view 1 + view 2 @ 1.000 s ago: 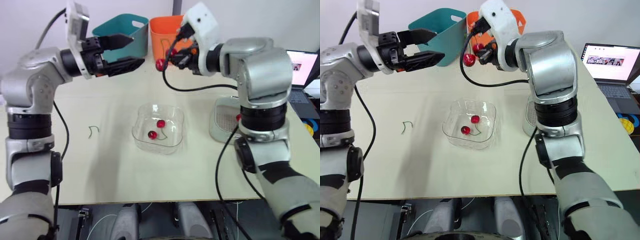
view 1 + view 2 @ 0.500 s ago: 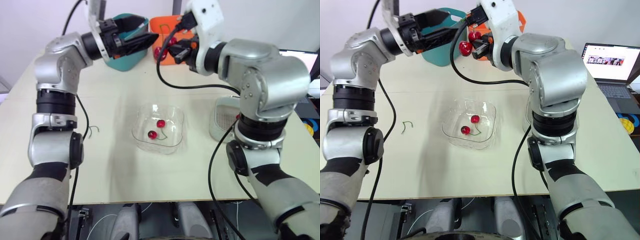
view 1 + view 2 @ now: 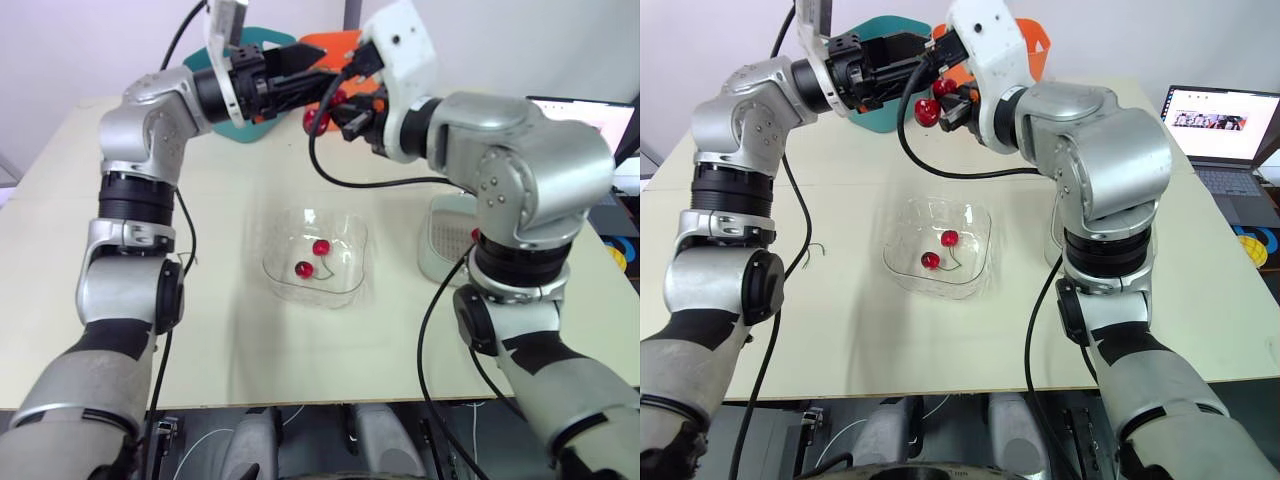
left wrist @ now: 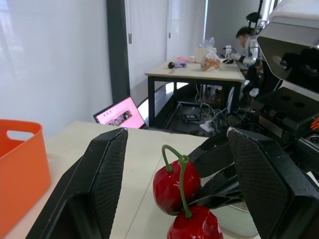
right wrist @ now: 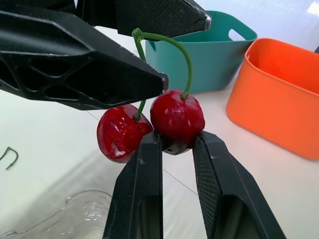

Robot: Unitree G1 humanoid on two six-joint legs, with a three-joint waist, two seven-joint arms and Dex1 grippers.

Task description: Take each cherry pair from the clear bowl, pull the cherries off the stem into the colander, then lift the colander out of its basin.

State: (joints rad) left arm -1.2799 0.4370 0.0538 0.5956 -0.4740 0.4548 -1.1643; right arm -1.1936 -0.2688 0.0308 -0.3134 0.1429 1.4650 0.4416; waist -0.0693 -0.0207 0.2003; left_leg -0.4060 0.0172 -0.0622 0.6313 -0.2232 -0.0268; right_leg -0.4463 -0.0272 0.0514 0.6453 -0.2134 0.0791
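Note:
My right gripper is shut on one cherry of a cherry pair held up above the far side of the table. The second cherry hangs beside it from the green stem. Coming in from the left, my left gripper is open, with one finger on each side of the stem and not touching it. The clear bowl at the table's middle holds another cherry pair. The colander sits in its basin at the right, partly hidden by my right arm.
A bare green stem lies on the table left of the bowl. A teal bin and an orange bin stand at the far edge behind the grippers. An open laptop sits at the far right.
My left arm has swung right and up, bringing its open fingers around the stem of the held cherries. My right gripper has shifted slightly left with the pair.

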